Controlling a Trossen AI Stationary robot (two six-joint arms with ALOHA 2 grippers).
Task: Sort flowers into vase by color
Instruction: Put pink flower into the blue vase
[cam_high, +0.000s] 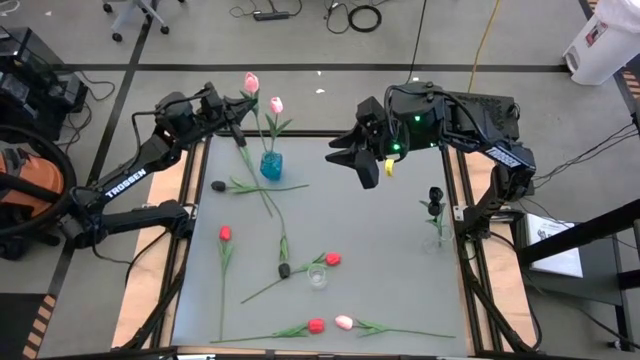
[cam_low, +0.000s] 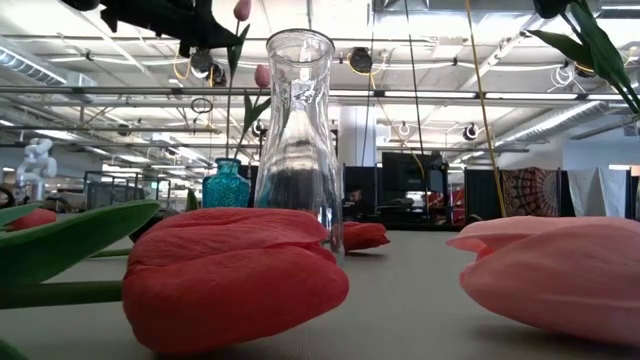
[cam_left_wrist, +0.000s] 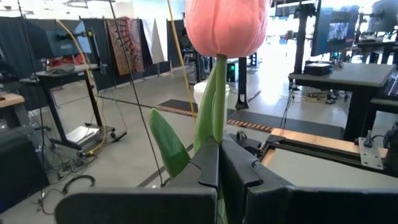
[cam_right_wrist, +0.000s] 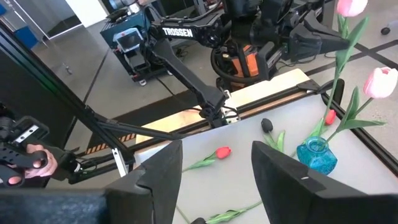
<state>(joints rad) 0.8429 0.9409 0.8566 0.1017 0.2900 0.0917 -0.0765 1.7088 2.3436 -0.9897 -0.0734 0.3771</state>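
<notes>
Clamped between the left gripper's (cam_left_wrist: 219, 163) closed fingers, a pink artificial tulip (cam_left_wrist: 225, 25) rises just above them, its stem already in the small blue glass vase (cam_high: 271, 165) below; next judged: opening the fingers to let it go, while the right gripper's (cam_right_wrist: 216, 168) fingers stand apart, empty.

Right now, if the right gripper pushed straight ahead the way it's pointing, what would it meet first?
Probably the bare grey table itself. The right gripper stands open and empty, angled down at an open patch short of a red tulip. Depth is hard to judge.
</notes>
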